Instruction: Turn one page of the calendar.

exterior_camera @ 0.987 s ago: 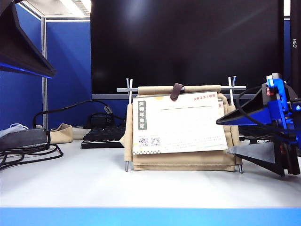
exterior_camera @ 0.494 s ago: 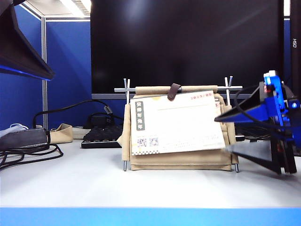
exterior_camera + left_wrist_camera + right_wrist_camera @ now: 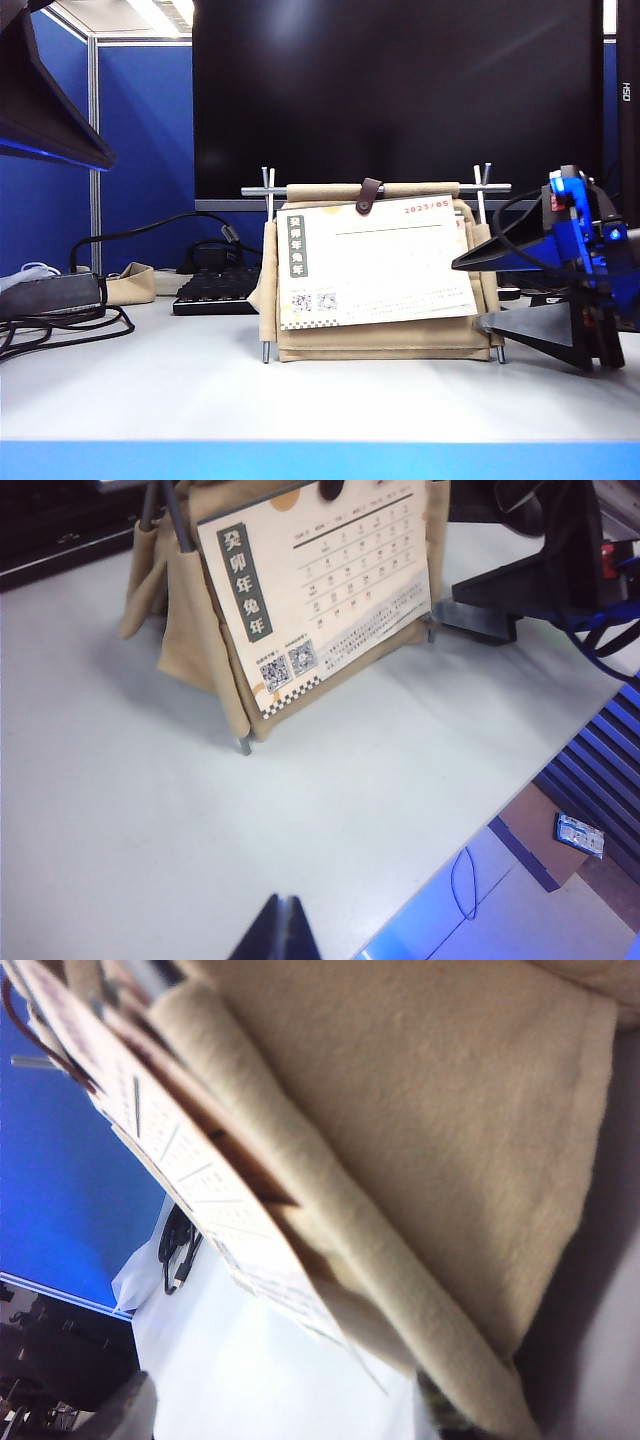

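The calendar (image 3: 380,340) stands mid-table in its beige canvas stand, with metal rods and a brown strap on top. Its front page (image 3: 380,260) is white with red 2023/05, a grey character strip and QR codes; it also shows in the left wrist view (image 3: 320,590). My right gripper (image 3: 467,292) is open at the calendar's right end, one finger in front of the page's right edge and one low by the stand's foot. Up close, the right wrist view has the page (image 3: 200,1180) edge-on against the canvas (image 3: 450,1160). My left gripper (image 3: 284,930) is shut and empty over the table, well clear of the calendar.
A large dark monitor (image 3: 400,90) stands behind the calendar, with a black keyboard (image 3: 215,290) at its foot. Black cables and a power brick (image 3: 50,300) lie at the left. A dark slanted shape (image 3: 40,100) hangs at the upper left. The table's blue front edge (image 3: 320,460) runs along the bottom.
My right gripper has moved a little left, closer around the calendar's right end. The calendar has shifted slightly left. The left gripper has stayed put.
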`<state>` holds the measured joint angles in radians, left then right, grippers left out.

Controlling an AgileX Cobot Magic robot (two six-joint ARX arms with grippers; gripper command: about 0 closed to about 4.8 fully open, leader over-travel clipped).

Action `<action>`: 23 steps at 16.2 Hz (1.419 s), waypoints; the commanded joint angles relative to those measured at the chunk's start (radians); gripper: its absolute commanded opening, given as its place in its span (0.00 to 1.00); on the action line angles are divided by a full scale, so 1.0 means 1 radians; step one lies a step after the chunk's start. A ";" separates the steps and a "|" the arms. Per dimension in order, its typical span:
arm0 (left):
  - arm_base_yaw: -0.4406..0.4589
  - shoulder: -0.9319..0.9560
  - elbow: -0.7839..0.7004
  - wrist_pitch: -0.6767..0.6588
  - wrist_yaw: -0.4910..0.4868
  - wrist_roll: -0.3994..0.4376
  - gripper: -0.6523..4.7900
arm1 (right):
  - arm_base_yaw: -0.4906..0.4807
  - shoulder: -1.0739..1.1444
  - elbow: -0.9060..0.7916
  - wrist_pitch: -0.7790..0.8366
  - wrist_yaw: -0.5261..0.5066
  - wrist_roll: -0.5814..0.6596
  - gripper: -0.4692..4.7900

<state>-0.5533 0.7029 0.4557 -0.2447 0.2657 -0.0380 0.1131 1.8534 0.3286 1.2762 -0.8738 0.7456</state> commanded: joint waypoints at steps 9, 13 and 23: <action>-0.001 -0.001 0.004 0.015 -0.004 0.004 0.11 | 0.003 0.029 0.011 0.119 -0.042 0.148 0.70; -0.001 -0.001 0.003 0.019 -0.026 0.004 0.11 | 0.031 0.030 0.011 0.132 -0.045 0.174 0.64; -0.001 -0.001 0.003 0.013 -0.018 0.001 0.11 | 0.085 0.031 0.011 0.036 -0.063 0.100 0.57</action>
<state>-0.5533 0.7032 0.4557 -0.2440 0.2432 -0.0380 0.1917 1.8832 0.3416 1.3388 -0.9180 0.8368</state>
